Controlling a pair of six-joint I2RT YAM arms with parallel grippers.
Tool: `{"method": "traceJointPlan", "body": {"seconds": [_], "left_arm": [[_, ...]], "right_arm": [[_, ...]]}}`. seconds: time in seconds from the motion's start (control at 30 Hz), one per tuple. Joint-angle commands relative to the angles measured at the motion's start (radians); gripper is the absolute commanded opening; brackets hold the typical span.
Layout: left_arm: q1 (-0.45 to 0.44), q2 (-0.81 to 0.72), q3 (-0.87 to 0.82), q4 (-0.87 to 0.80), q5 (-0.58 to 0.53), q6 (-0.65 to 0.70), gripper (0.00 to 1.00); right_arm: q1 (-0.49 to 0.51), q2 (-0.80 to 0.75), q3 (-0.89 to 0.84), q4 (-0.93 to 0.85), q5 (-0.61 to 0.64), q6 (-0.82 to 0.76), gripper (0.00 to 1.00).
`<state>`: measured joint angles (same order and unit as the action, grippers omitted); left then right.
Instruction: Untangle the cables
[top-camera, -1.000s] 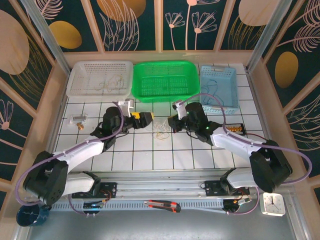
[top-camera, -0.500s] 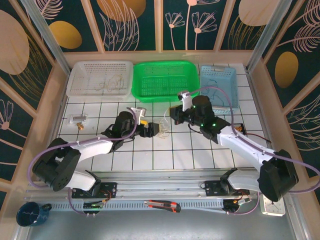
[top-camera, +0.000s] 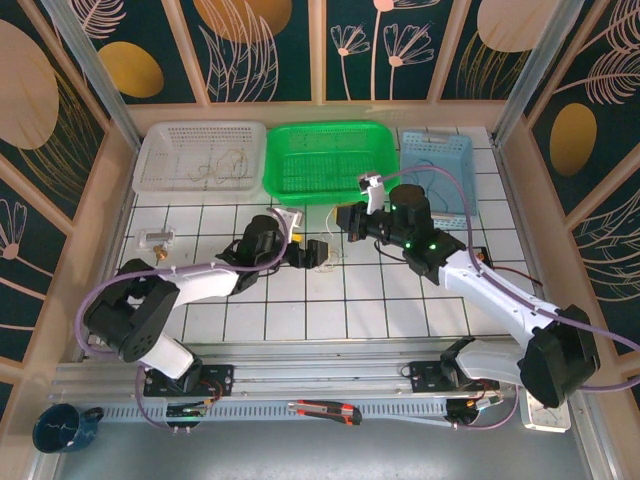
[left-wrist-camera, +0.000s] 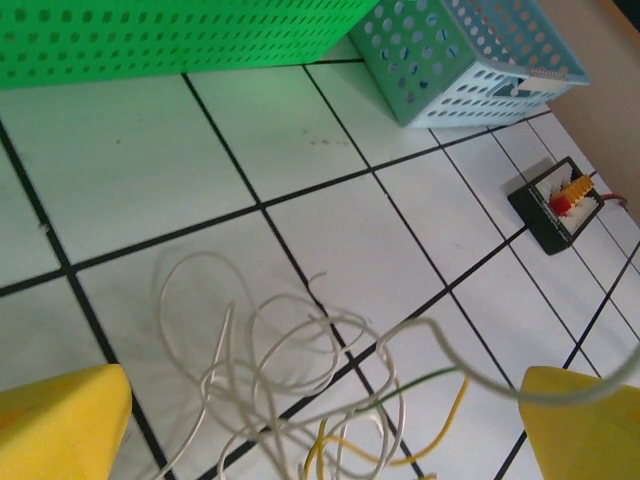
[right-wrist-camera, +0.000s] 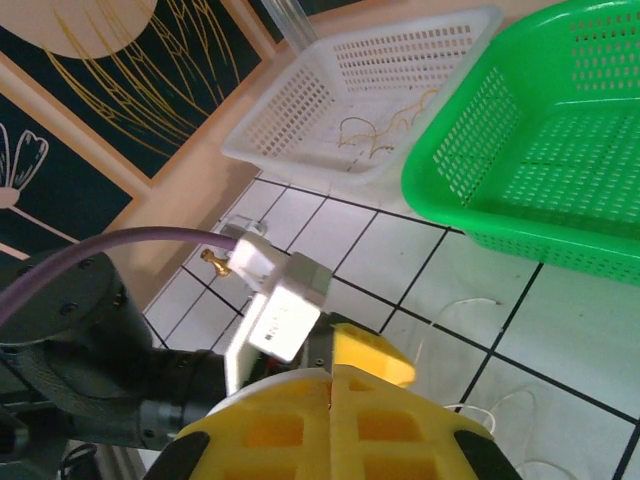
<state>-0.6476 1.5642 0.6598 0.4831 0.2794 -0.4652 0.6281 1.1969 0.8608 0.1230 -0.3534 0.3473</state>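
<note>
The cables (left-wrist-camera: 275, 355) are a loose tangle of thin white loops with a yellow strand (left-wrist-camera: 430, 440) and a green one, lying on the white tiles. My left gripper (left-wrist-camera: 320, 430) is open, and its yellow fingers (left-wrist-camera: 60, 425) straddle the tangle low over the table. From above, the cables (top-camera: 328, 248) lie at the tip of my left gripper (top-camera: 318, 252). One white strand rises off the tiles to the right. My right gripper (top-camera: 346, 222) hovers just beyond, near the green basket. Its yellow pads (right-wrist-camera: 290, 430) are pressed together, apparently pinching that thin strand.
Along the back stand a white basket (top-camera: 160, 170) holding a few cords, a green basket (top-camera: 375, 180) and a blue basket (top-camera: 462, 185). A black connector block (left-wrist-camera: 560, 200) lies right of the tangle. A brass-tipped fitting (top-camera: 158, 240) lies at the left.
My left arm has stretched to the right until its open fingers straddle the tangle. My shut right gripper has risen nearly straight up.
</note>
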Motion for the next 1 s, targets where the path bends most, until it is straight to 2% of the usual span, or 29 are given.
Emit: {"method": "traceJointPlan", "body": {"seconds": [0.0,0.07,0.4,0.57,0.8,0.97], "left_arm": [[-0.016,0.048,0.036,0.037,-0.014,0.031,0.98],[-0.019,0.072,0.036,0.045,-0.027,0.030,0.95],[-0.020,0.128,-0.042,0.100,-0.115,0.000,0.66],[-0.020,0.144,-0.060,0.106,-0.115,0.000,0.58],[-0.021,0.143,-0.076,0.111,-0.115,0.000,0.57],[-0.021,0.077,-0.103,0.088,-0.126,0.003,0.69]], "right_arm": [[-0.001,-0.039,0.049,0.060,-0.025,0.049,0.00],[-0.002,-0.046,0.069,0.065,-0.028,0.063,0.00],[-0.005,-0.078,0.244,0.124,-0.061,0.154,0.00],[-0.011,-0.065,0.346,0.170,-0.083,0.208,0.00],[-0.015,-0.030,0.440,0.206,-0.110,0.248,0.00],[-0.018,-0.014,0.415,0.187,-0.100,0.225,0.00]]}}
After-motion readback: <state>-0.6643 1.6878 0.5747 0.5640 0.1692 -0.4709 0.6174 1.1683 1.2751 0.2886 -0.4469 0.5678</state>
